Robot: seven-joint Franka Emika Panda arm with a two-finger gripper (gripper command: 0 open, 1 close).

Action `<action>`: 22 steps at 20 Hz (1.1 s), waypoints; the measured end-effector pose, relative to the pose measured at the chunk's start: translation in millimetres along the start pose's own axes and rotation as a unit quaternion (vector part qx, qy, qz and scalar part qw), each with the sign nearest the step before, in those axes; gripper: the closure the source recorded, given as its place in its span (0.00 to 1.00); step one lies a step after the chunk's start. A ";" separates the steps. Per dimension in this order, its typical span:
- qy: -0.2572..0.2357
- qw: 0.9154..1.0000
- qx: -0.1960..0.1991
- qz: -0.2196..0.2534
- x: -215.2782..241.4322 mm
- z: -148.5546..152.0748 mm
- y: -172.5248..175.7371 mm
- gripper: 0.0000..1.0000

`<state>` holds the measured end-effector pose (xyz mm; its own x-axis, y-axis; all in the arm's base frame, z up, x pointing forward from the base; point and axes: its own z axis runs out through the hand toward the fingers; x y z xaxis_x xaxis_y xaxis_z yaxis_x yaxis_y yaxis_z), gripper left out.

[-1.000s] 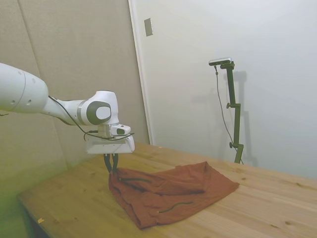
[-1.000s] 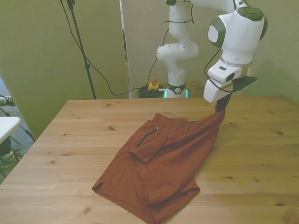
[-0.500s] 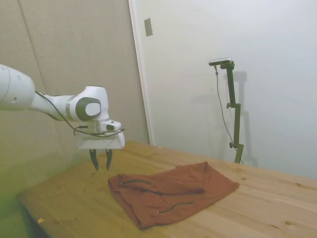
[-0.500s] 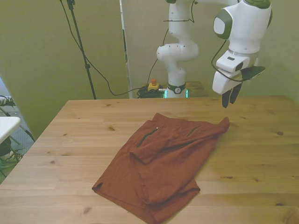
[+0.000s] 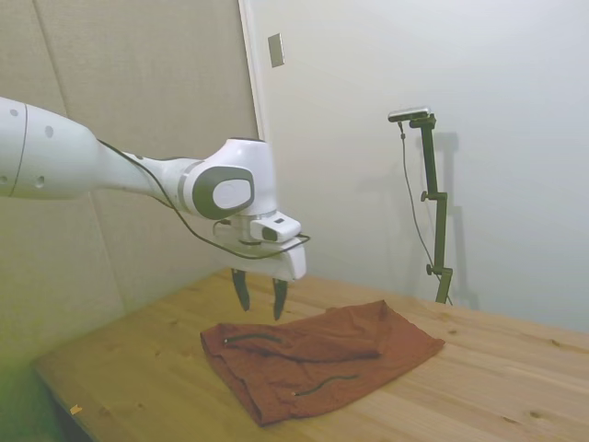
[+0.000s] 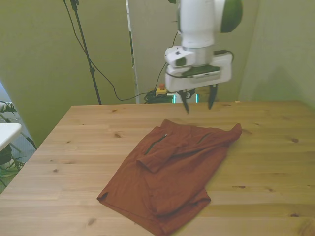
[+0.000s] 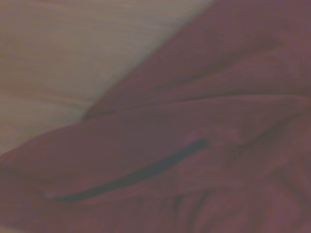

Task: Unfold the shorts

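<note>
The gripper (image 5: pixel 259 296) (image 6: pixel 198 101) hangs in the air with its two dark fingers spread apart and nothing between them, above the far edge of the shorts (image 5: pixel 317 356) (image 6: pixel 172 169) (image 7: pixel 194 145) and clear of the cloth. The rust-red shorts lie crumpled and partly folded over on the wooden bench (image 5: pixel 138 368) (image 6: pixel 74 147), one corner reaching toward the front view's right. A thin dark zipper is sewn into the fabric; the blurred wrist view shows it running across a fold.
</note>
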<state>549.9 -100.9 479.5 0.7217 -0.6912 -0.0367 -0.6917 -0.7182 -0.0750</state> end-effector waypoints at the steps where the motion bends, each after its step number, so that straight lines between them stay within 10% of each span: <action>1: 0.006 1.000 0.006 0.024 16.0 2.2 13.6 0.00; 7: 0.017 0.984 0.050 0.169 99.7 32.0 82.7 0.00; 15: 0.020 0.939 0.151 0.308 155.2 47.4 98.9 0.00; 22: 0.000 0.937 0.148 0.316 164.9 85.5 80.0 0.00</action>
<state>615.8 -265.6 382.3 0.1701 -0.9711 -0.1674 -0.9440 -0.1118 -0.3104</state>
